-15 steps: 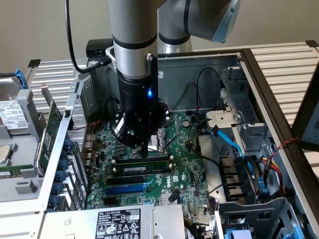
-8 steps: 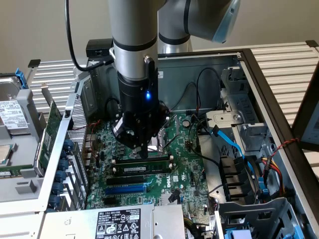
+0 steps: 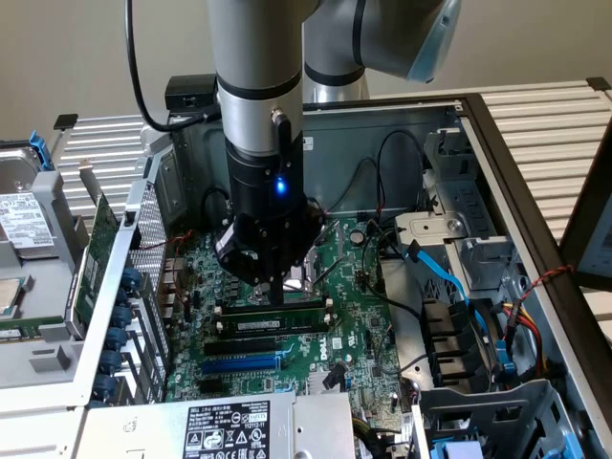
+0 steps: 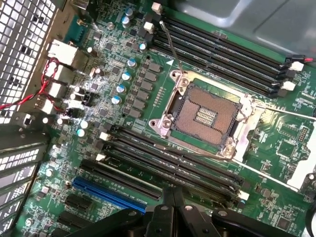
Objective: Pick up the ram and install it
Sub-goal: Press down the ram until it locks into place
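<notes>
Two fingers (image 4: 166,217) of the gripper (image 3: 277,292) look pressed together, with a hairline between them in the wrist view, and they point straight down into the open computer case (image 3: 497,143). Their tips are just above the top edge of the ram (image 3: 304,308), which stands upright along a slot on the motherboard (image 3: 359,325), just in front of the processor socket (image 4: 207,116). The ram has a white label on its face, on the side away from the socket. Further that way lies a blue slot (image 3: 244,363), bare. The arm (image 3: 258,86) comes down from above, a small blue light glowing on its wrist. Several blue cables (image 3: 445,277) and black ones run along the case on the exterior view's right. Near the front edge sits a metal box with a white sticker (image 3: 225,430).
</notes>
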`<action>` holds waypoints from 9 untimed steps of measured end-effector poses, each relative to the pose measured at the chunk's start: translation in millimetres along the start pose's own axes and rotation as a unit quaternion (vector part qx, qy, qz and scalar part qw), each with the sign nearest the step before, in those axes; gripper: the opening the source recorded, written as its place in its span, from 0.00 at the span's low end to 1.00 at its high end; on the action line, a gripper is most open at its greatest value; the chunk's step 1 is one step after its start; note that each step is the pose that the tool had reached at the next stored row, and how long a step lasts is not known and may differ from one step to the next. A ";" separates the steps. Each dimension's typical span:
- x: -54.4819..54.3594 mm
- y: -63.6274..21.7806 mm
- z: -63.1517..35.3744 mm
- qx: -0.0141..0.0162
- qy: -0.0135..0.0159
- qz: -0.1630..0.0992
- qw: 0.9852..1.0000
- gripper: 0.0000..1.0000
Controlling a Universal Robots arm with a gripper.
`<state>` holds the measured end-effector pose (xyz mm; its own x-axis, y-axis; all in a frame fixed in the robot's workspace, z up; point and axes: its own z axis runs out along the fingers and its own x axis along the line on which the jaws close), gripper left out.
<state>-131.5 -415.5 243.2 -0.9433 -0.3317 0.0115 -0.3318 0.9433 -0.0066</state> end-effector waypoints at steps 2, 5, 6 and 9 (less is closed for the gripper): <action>0.0 0.0 -0.1 0.004 0.001 0.008 1.000 0.11; 0.0 0.0 -0.1 0.011 0.001 0.020 1.000 0.11; 0.0 0.0 -0.1 0.013 0.002 0.024 1.000 0.11; 0.0 -0.1 -0.1 0.018 0.002 0.037 0.999 0.11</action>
<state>-131.5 -415.6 243.4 -0.9651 -0.2617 0.0135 -0.2621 0.9641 -0.0426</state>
